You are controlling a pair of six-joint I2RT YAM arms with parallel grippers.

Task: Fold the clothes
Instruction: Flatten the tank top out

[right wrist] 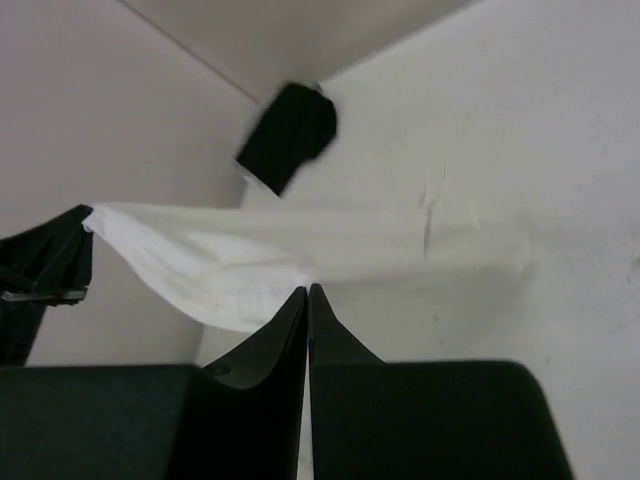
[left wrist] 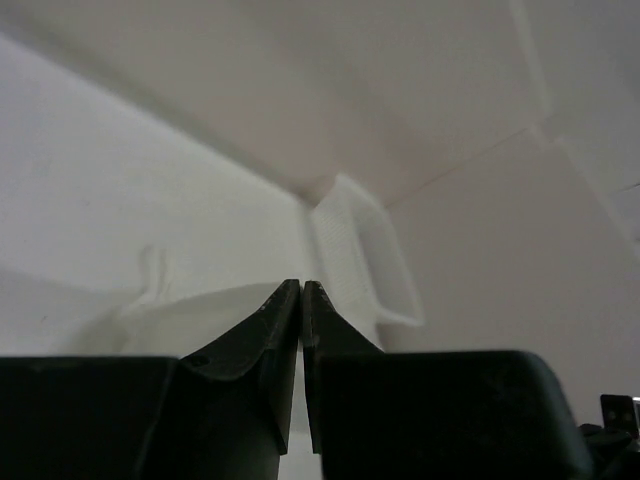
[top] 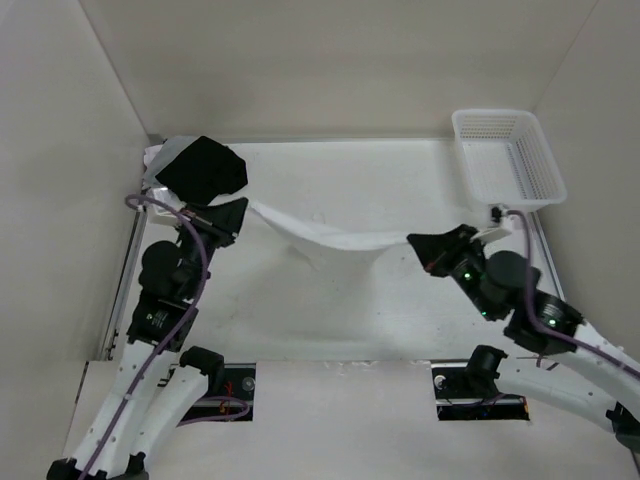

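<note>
Two-arm spread of the clothes [top: 330, 238]: the thin white garment runs as a sagging band above the surface [top: 380, 320], from the back-left region to the right-hand side; the left fingers [left wrist: 270, 330] are pressed together on one end, just beside the black cloth [top: 202, 168]; the right fingers [right wrist: 275, 335] are pinched narrow on the opposite end, near the white mesh basket [top: 500, 114]. We judge that the two end grips serve to draw the fabric out to its full length, so that creases drop out and it can be laid flat for a first fold; the middle droops lowest, and we cannot tell whether it touches the surface. We take the fold itself as not yet begun; so thin a cloth may slip from either pinch if pulled tighter.
</note>
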